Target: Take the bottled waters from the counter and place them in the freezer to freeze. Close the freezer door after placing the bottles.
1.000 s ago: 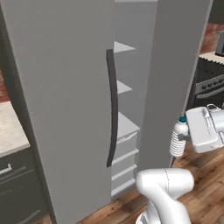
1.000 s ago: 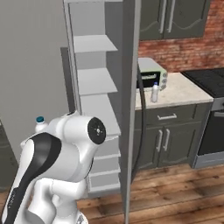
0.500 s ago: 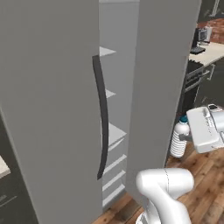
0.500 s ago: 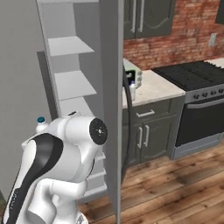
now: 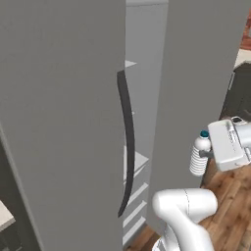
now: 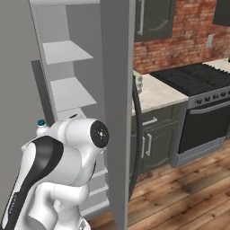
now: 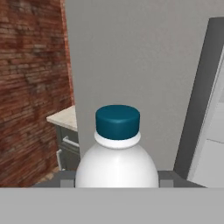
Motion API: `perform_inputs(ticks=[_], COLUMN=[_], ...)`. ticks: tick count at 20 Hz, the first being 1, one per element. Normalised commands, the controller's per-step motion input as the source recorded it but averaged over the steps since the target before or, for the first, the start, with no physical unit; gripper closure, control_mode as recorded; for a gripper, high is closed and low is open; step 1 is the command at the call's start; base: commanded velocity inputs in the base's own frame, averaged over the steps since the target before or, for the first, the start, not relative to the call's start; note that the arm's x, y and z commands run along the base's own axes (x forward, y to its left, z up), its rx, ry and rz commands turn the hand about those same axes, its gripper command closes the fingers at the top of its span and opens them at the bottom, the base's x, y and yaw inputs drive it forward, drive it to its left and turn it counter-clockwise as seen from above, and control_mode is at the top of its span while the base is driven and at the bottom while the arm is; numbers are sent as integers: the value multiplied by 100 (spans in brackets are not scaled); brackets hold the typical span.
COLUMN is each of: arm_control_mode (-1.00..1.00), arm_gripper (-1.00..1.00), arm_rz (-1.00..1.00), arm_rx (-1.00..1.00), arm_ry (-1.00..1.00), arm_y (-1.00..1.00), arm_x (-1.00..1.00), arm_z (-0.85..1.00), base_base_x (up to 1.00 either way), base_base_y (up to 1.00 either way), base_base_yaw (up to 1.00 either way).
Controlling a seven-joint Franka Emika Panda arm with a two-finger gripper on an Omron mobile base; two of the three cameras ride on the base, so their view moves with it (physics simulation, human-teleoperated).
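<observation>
— Where's the water bottle (image 5: 199,158) right now?

— In the tool (image 5: 210,153). The jaws are clamped on it, one on each side, and it stands upright with its blue cap on top. You can see the cap poking up behind the arm's white shoulder from the other side too.

— And where is that compared to the freezer (image 5: 63,122)?

— Just outside it. The bottle hangs in front of the open freezer door (image 5: 201,83), on the side of its inner face, above the wooden floor (image 5: 230,206). The shelves (image 6: 67,92) inside are past the door's edge, with the dark bar handle (image 5: 127,142) of the other door beside the gap.

— Anything else around?

— To the right of the door there's a stretch of counter (image 6: 157,92) over dark cabinets, then a black stove (image 6: 197,78) against the brick wall (image 6: 188,40). From the hand's camera the grey door panel sits straight behind the bottle, with a corner of counter off to the left.
</observation>
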Motion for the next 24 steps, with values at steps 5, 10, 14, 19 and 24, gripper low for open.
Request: perform_inputs(ticks=[5, 10, 14, 19, 24], arm_control_mode=[100, 100, 100, 100, 100], arm_gripper=[100, 100, 100, 100, 100], arm_rz=[0, 0, 0, 0, 0], arm_rx=[0, 0, 0, 0, 0], arm_ry=[0, 0, 0, 0, 0], arm_y=[0, 0, 0, 0, 0], arm_x=[0, 0, 0, 0, 0], arm_z=[0, 0, 0, 0, 0], base_base_x=[11, 34, 49, 59, 53], base_base_y=[0, 0, 0, 4, 22], base_base_yaw=[-1, -17, -31, -34, -22])
